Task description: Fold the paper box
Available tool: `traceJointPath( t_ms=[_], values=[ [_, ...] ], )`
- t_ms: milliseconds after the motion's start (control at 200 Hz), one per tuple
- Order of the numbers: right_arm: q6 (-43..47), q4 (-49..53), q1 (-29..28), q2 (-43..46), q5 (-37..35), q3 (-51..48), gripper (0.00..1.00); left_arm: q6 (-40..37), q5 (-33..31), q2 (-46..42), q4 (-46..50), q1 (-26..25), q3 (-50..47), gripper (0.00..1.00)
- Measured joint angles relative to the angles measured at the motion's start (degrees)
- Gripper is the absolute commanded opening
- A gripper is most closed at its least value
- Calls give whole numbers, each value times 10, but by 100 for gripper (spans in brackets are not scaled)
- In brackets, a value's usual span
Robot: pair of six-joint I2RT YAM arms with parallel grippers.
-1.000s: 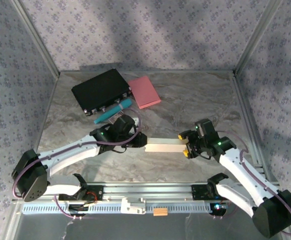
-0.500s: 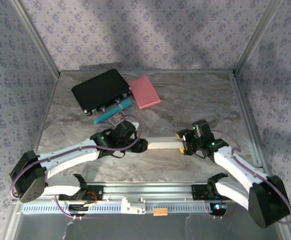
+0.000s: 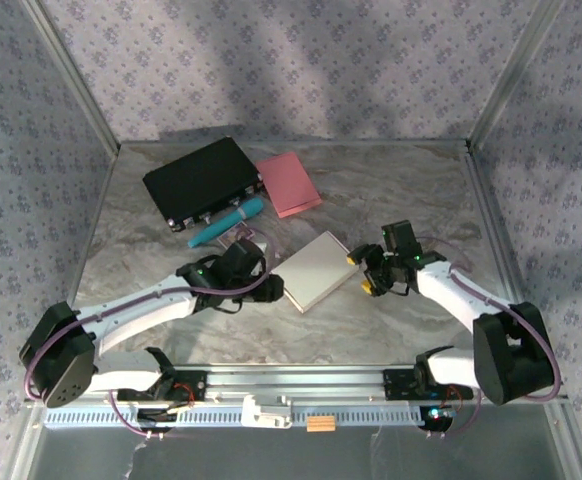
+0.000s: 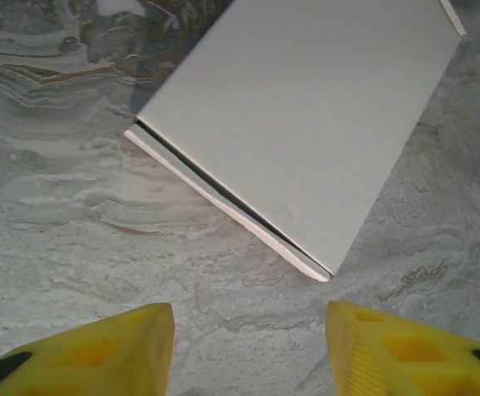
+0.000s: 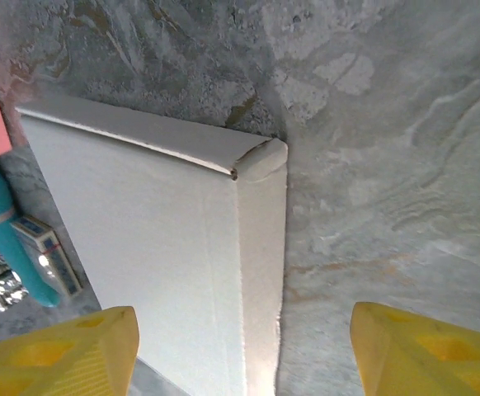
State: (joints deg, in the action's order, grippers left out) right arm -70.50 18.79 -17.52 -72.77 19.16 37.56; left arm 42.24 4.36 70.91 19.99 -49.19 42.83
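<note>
The white paper box [image 3: 316,270] lies flat and closed on the marble table, turned at an angle. In the left wrist view the box [image 4: 306,115] shows a thin seam along its near edge. My left gripper [image 3: 271,290] [image 4: 248,351] is open just short of the box's left corner, with bare table between its yellow fingers [image 4: 116,351]. My right gripper [image 3: 364,272] [image 5: 244,351] is open at the box's right end. The box [image 5: 141,264] shows a folded side flap that runs down between the wide-spread right fingers [image 5: 430,351], which do not touch it.
A black case [image 3: 203,183], a pink pad [image 3: 288,184], a teal pen [image 3: 226,222] and a small card packet [image 3: 239,236] sit at the back left, close behind the left gripper. Metal frame posts bound the table on both sides.
The box was held up edge-on between both grippers; now it lies flat on the table. The left gripper has opened and let go. The right gripper has shifted back and left.
</note>
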Motion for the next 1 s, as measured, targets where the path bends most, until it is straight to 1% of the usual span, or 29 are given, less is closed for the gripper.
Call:
traceJointPath(
  t_ms=[20, 35, 40, 50, 60, 95, 155, 160, 170, 175, 185, 195, 270, 380, 450, 525, 575, 645, 795, 909, 999],
  values=[
    [7, 11, 2, 2, -3, 4, 72, 0, 1, 0, 2, 3, 0, 52],
    [15, 22, 3, 5, -6, 9, 74, 0, 2, 0, 5, 6, 2, 52],
    [17, 24, 4, 6, -7, 10, 79, 0, 2, 0, 5, 7, 2, 52],
    [21, 31, 5, 8, -10, 12, 92, 0, 2, 0, 7, 10, 3, 53],
    [26, 38, 6, 10, -11, 15, 97, 0, 3, -1, 9, 12, 3, 54],
    [44, 64, 11, 21, -21, 27, 99, 0, 3, -3, 16, 19, 7, 56],
    [85, 108, 22, 42, -42, 53, 99, -1, 3, -14, 28, 38, 13, 65],
    [87, 110, 23, 44, -43, 55, 99, -2, 3, -17, 30, 41, 14, 69],
    [96, 118, 25, 48, -49, 61, 99, -4, 2, -20, 31, 44, 15, 89],
    [99, 121, 26, 50, -51, 64, 99, -5, 2, -23, 32, 47, 15, 94],
    [107, 128, 28, 54, -56, 70, 99, -1, 2, -26, 33, 51, 16, 98],
    [115, 134, 30, 58, -61, 78, 99, -2, 1, -30, 35, 54, 17, 99],
    [179, 177, 41, 84, -109, 134, 99, -7, -7, -75, 46, 94, 24, 100],
    [278, 201, 52, 115, -181, 201, 99, -14, -18, -153, 52, 170, 28, 100],
    [329, 205, 58, 125, -242, 225, 99, -22, -28, -190, 57, 216, 28, 100],
    [371, 201, 70, 127, -301, 229, 99, -31, -45, -215, 69, 262, 29, 100],
    [401, 186, 86, 127, -328, 219, 99, -38, -65, -221, 82, 290, 29, 100],
    [430, 170, 108, 125, -356, 198, 99, -46, -94, -217, 106, 314, 33, 100],
    [467, 131, 137, 127, -388, 145, 99, -54, -168, -205, 149, 331, 36, 100],
    [508, 53, 146, 142, -400, 71, 99, -45, -239, -205, 174, 344, 36, 100],
    [556, -38, 147, 151, -399, -5, 99, -58, -293, -206, 174, 358, 28, 100]
  ],
)
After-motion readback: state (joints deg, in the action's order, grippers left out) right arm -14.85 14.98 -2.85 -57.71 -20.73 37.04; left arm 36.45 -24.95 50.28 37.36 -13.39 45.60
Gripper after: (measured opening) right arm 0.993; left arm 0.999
